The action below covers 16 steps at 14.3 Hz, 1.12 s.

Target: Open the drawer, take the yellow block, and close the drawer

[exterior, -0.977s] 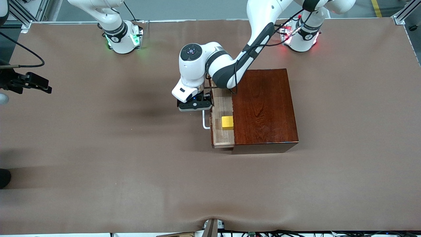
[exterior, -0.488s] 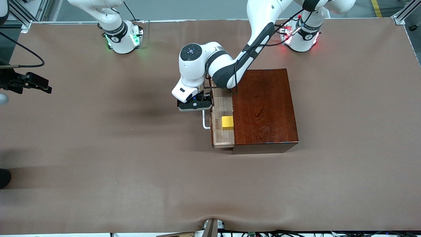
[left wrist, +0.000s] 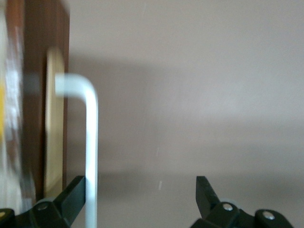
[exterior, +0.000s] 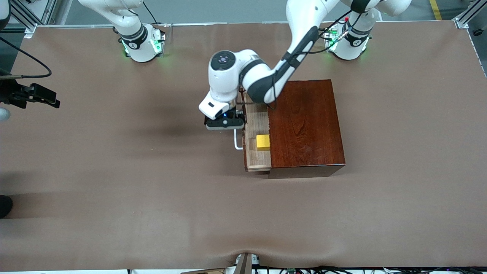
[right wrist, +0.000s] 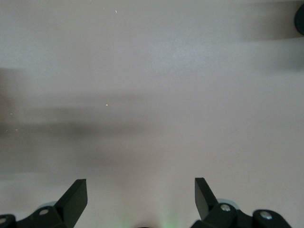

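Showing handle (left wrist: 90,156) by open left pincer (left wrist: 141,199)

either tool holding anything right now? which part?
Nothing held. Left tool open beside the drawer handle; right tool open over bare table.

1. A robotics lab: two white Franka arms (exterior: 243,76) are bolted by their bases to a wide table covered in plain brown matting (exterior: 114,171).
2. Aluminium frame rails (exterior: 466,17) stand at the table's corners.
3. Loose black cables (exterior: 342,269) trail along the near edge.
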Available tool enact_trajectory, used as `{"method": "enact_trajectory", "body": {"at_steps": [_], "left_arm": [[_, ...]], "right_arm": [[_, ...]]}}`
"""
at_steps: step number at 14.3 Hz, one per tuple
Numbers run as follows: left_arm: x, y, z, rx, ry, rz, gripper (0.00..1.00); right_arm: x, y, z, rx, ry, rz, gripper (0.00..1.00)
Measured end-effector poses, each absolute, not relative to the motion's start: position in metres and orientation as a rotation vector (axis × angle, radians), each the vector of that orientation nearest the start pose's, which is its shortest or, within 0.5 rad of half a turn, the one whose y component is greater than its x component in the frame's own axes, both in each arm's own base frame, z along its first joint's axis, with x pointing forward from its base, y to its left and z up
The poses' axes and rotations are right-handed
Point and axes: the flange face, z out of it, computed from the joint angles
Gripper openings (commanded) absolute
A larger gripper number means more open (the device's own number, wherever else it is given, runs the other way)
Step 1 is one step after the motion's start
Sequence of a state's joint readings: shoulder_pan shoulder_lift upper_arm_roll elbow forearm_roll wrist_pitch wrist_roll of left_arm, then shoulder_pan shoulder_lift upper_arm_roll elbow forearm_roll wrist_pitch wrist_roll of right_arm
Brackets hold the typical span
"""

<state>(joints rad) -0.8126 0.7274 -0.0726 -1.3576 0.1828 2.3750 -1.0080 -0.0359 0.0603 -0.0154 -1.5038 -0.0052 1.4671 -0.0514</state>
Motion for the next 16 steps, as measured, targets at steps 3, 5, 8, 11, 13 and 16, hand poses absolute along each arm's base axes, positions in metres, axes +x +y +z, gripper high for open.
{"method": "enact_trajectory", "body": {"at_steps": [3,5,8,11,13,16], "left_arm": [[0.531,-0.559,0.337,-3.353,-0.034,-0.578,1.00],[0.531,-0.560,0.338,-3.356,-0.033,-0.582,1.00],[0.527,-0.563,0.338,-3.357,-0.021,-0.576,1.00],[0.528,-0.563,0.340,-3.352,-0.024,-0.569,1.00],[0.528,-0.563,0.346,-3.354,-0.039,-0.557,1.00],[0.541,-0.549,0.379,-3.377,-0.137,-0.539,1.00]], "right_arm": [[0.561,-0.029,0.614,-3.139,0.000,0.153,1.00],[0.561,-0.029,0.614,-3.139,0.001,0.153,1.00],[0.561,-0.030,0.613,-3.139,0.002,0.153,1.00],[0.561,-0.030,0.613,-3.139,0.001,0.153,1.00],[0.561,-0.030,0.613,-3.139,0.001,0.153,1.00],[0.561,-0.030,0.613,-3.139,0.002,0.153,1.00]]}}
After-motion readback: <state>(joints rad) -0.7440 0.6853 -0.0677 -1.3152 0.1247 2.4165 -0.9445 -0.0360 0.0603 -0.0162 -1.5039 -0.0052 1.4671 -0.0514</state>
